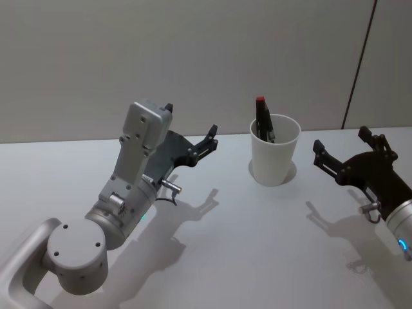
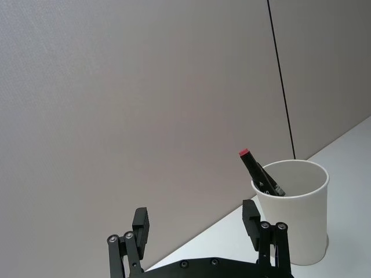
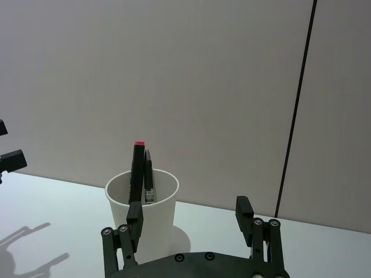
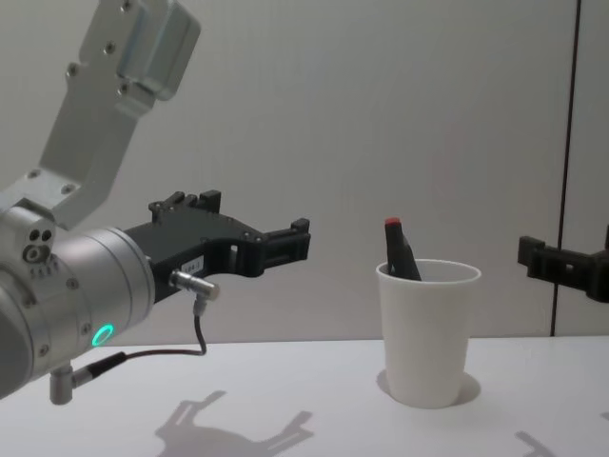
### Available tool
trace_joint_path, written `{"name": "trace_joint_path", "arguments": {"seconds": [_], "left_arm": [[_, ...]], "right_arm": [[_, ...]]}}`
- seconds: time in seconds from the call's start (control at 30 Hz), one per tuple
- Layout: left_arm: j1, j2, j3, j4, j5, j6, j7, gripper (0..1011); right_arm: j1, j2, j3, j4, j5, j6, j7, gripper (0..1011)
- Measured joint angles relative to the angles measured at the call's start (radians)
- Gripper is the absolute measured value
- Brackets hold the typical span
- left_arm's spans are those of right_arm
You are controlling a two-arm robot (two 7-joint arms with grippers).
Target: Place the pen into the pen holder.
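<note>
Left gripper [image 1: 190, 127] hangs over the table [image 1: 244, 238], fingers spread and empty. Beyond it the white paper pen holder [image 1: 275, 150] stands upright with the black, red-capped pen [image 1: 262, 116] leaning inside. Right gripper [image 1: 339, 147] waits opposite, likewise spread.

A white bench [image 1: 244, 257] carries a single white paper cup, the pen holder [image 1: 275, 149], standing upright slightly right of its middle.

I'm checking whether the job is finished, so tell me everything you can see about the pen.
The pen is dark and slim with a red end pointing up. It stands tilted inside the white paper cup, leaning on the rim, its top poking above it. The right wrist view shows a second slim dark stick beside it. Neither claw touches it.
</note>
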Motion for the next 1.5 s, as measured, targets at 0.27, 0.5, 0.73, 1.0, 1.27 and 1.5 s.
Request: {"name": "trace_joint_path", "arguments": {"seconds": [0.27,0.5,0.73,1.0,1.27,1.5], "left_arm": [[0.0,0.0,0.0,0.0,0.0,0.0,0.0,1001],[0.0,0.0,0.0,0.0,0.0,0.0,0.0,1001],[0.0,0.0,0.0,0.0,0.0,0.0,0.0,1001],[0.0,0.0,0.0,0.0,0.0,0.0,0.0,1001],[0.0,0.0,0.0,0.0,0.0,0.0,0.0,1001],[0.0,0.0,0.0,0.0,0.0,0.0,0.0,1001]], "right_arm": [[0.0,0.0,0.0,0.0,0.0,0.0,0.0,1001],[0.0,0.0,0.0,0.0,0.0,0.0,0.0,1001],[0.0,0.0,0.0,0.0,0.0,0.0,0.0,1001],[0.0,0.0,0.0,0.0,0.0,0.0,0.0,1001],[0.0,0.0,0.0,0.0,0.0,0.0,0.0,1001],[0.0,0.0,0.0,0.0,0.0,0.0,0.0,1001]]}}
